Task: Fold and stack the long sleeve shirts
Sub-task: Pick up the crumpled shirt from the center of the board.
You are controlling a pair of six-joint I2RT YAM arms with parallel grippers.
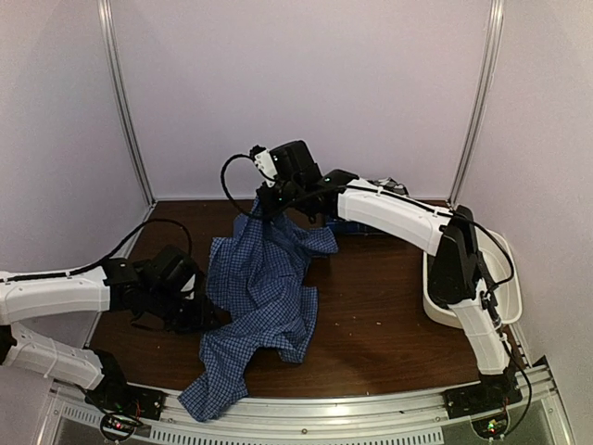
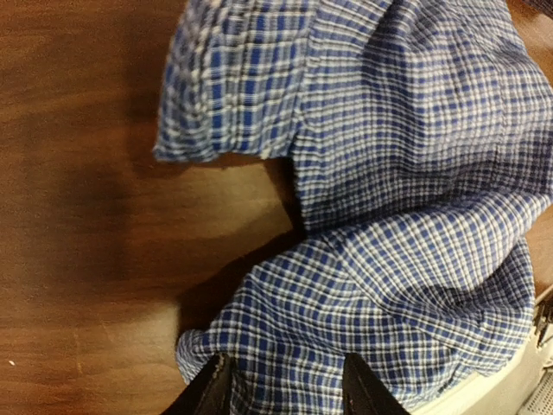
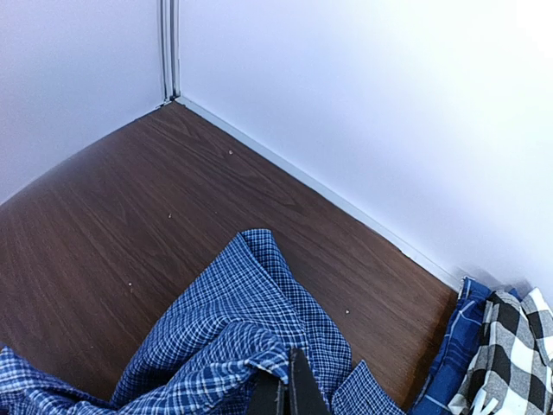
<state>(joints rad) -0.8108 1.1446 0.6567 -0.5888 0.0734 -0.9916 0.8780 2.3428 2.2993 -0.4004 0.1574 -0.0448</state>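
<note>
A: Where is the blue-and-white check shirt (image 1: 259, 297)?
B: Crumpled across the middle of the brown table (image 1: 371, 324). Its near end reaches the front edge and its far end is raised off the wood.
A: What raises it?
B: The right gripper (image 3: 287, 379) — its jaws are pressed together on a bunched fold of the cloth.
A: And the left gripper (image 2: 285, 385)?
B: Low at the shirt's left side, fingers (image 2: 212, 393) apart, with checked cloth showing between them.
A: Any other shirts?
B: A black-and-white check shirt (image 3: 511, 346) and a blue shirt (image 3: 458, 333) lie touching by the back wall — the white tub (image 1: 431, 306) sits at the right.
</note>
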